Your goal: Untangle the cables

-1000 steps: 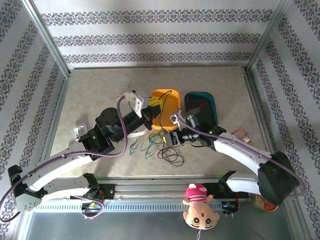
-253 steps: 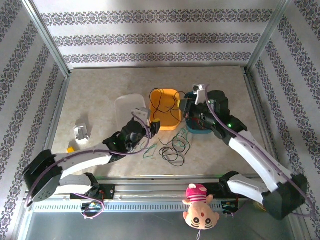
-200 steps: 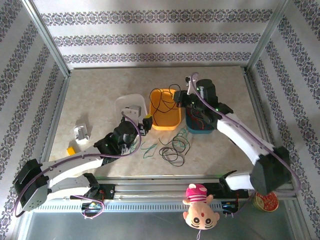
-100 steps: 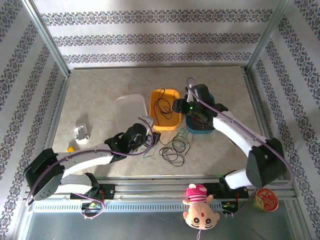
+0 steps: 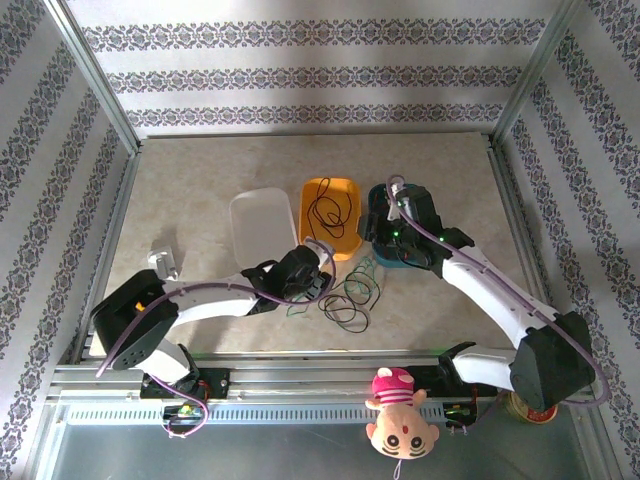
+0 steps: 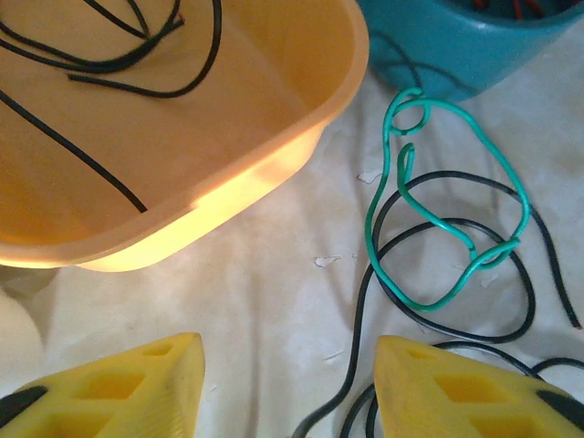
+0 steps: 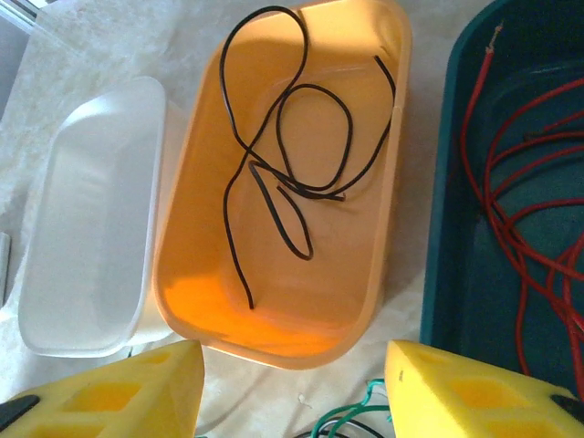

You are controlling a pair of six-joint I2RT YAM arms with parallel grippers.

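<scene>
Loops of thin green cable over black cable beside orange tub

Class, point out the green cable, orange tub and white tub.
green cable point(image 6: 369, 224): left wrist view, loop's left side.
orange tub point(image 7: 356, 274): right wrist view, bare floor.
white tub point(image 7: 91, 237): right wrist view, bare floor.

One camera looks down from high up behind onto the whole pale stone-look table, and both wrist cameras look down from close by, all three seeing the orange plastic tub.
</scene>
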